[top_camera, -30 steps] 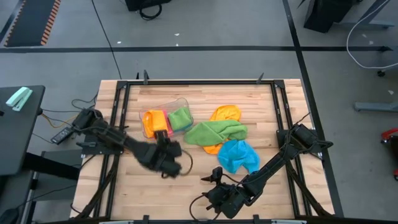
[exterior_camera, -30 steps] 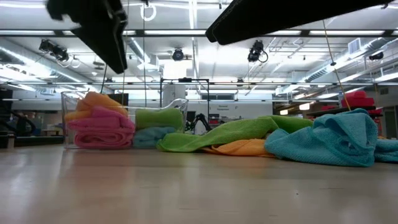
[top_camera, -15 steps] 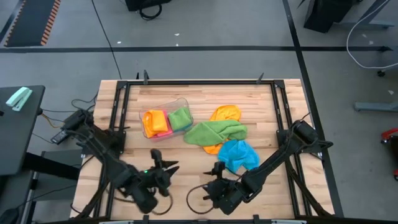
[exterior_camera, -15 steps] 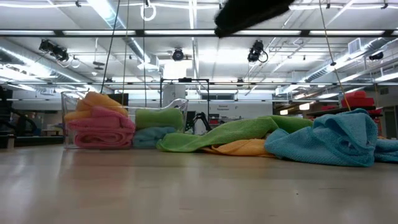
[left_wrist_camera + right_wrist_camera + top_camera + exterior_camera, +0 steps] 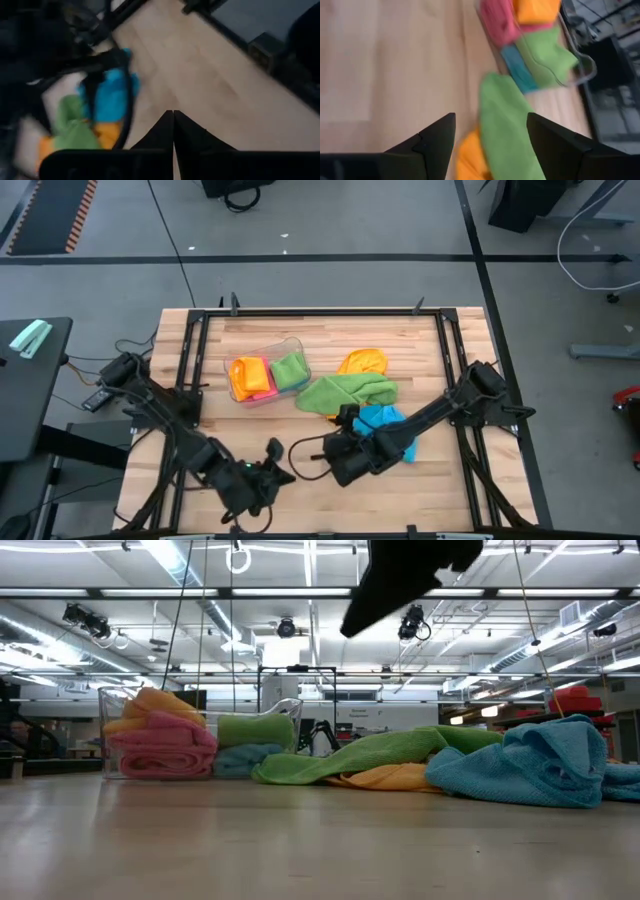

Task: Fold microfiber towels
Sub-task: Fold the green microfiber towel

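Observation:
Loose microfiber towels lie in a heap at the table's middle right: a green one [image 5: 347, 392] draped over an orange one [image 5: 362, 362], and a sky-blue one [image 5: 388, 428] beside them on the wood. Folded orange, pink and green towels sit in a clear tub [image 5: 265, 372]. My right gripper [image 5: 490, 117] hangs open above the table just left of the blue towel [image 5: 345, 420], pointing at the green towel [image 5: 507, 120], with nothing between its fingers. My left gripper [image 5: 173, 114] is shut and empty near the table's front edge [image 5: 276, 468].
Black frame rails [image 5: 190, 360] run along the table's sides and far edge. Bare wood lies between the towel heap and the near edge [image 5: 300, 850]. Cables trail at the left beside the table [image 5: 110, 375].
My left gripper has drawn back from beside the tub toward the table's near edge, turned about, and shut with nothing in it. My right gripper has risen and gone from the near edge toward the blue and green towels. The towels have not moved.

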Robot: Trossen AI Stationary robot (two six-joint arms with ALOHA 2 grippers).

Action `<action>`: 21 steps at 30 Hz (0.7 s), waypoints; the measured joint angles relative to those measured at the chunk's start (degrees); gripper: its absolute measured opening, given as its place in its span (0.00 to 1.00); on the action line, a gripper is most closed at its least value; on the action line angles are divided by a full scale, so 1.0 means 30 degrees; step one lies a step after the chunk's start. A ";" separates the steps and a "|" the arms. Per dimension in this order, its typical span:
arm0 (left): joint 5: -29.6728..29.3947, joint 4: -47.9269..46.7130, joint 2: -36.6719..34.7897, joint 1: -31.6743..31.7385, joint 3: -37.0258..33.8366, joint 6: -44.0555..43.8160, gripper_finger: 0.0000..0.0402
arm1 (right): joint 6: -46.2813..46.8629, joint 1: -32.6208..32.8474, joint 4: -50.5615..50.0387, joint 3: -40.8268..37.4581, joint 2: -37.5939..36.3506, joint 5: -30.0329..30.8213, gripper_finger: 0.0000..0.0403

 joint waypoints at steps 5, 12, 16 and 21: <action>0.1435 0.0299 -0.0575 0.0915 -0.0921 -0.0072 0.02 | -0.0024 -0.0099 -0.0670 -0.0050 -0.0341 0.0305 0.60; 0.2440 0.3914 -0.3301 0.1551 -0.4729 -0.0490 0.04 | -0.0323 -0.0425 0.1484 -0.2520 -0.1515 -0.0403 0.55; 0.2565 0.5313 -0.5264 0.1739 -0.6885 -0.0939 0.02 | -0.0442 -0.0961 0.4660 -0.5324 -0.2853 -0.1965 0.53; 0.2561 0.7445 -0.7970 0.1738 -0.9249 -0.1067 0.04 | -0.0963 -0.1665 0.8923 -0.8718 -0.5002 -0.3177 0.51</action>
